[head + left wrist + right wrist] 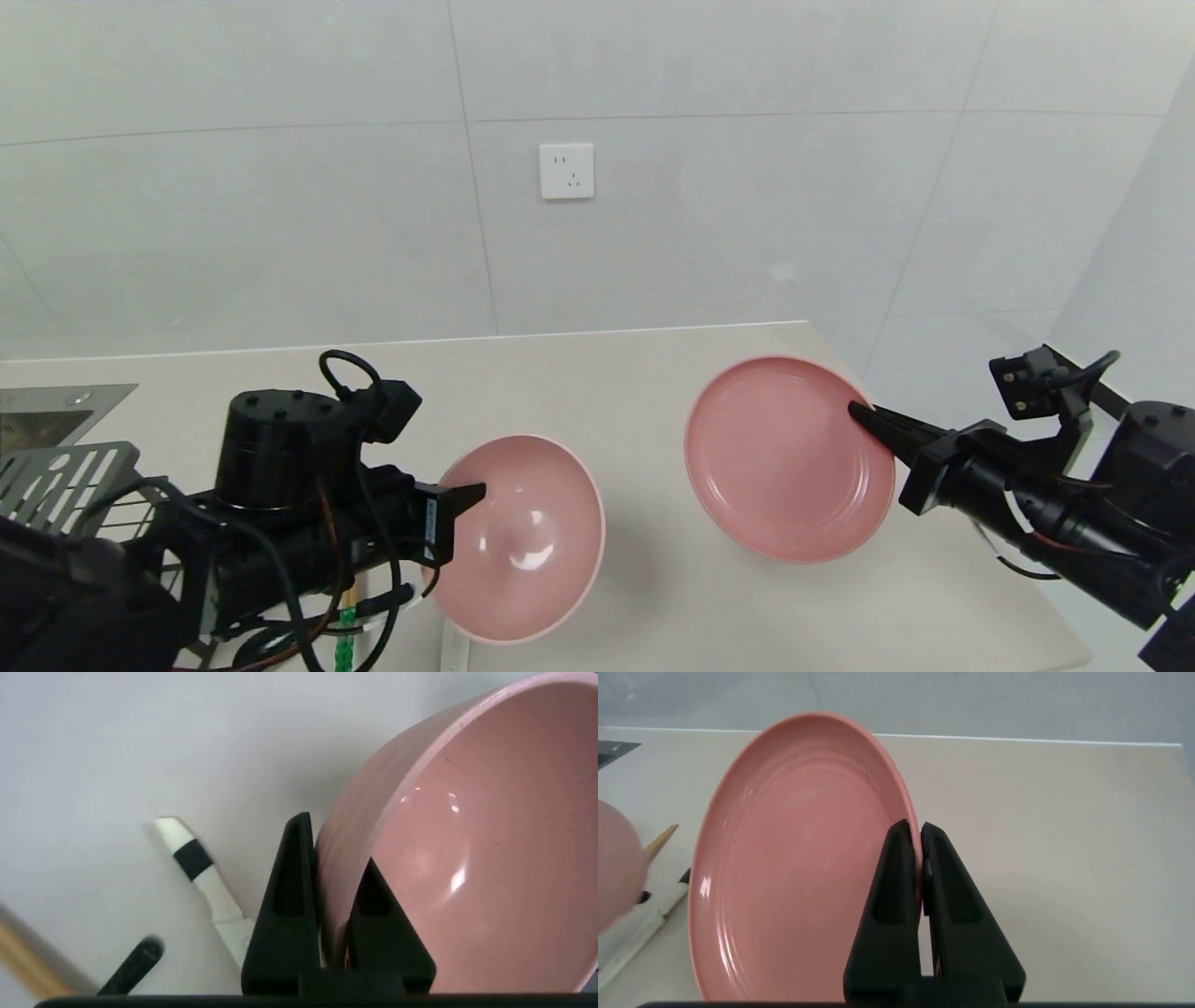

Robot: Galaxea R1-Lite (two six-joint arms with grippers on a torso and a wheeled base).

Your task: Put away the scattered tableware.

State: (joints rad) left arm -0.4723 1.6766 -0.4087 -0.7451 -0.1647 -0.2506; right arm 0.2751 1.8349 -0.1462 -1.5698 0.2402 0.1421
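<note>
bowl (523,541) rim pinched in left claw (470,497), plate (784,457) rim pinched in right claw (864,413); metal rack (56,476) at bowl's 9 o'clock, left arm nearer.

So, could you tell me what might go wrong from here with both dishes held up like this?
1. The left gripper pinches the pink bowl only at its rim, tilted; it could pivot or slip onto the white-handled utensil below.
2. The right gripper holds the pink plate likewise by its edge; the two dishes may collide.

Bright, even light; white glare spots inside the glossy pink bowl (523,541); soft shadows on the pale countertop (635,401).
</note>
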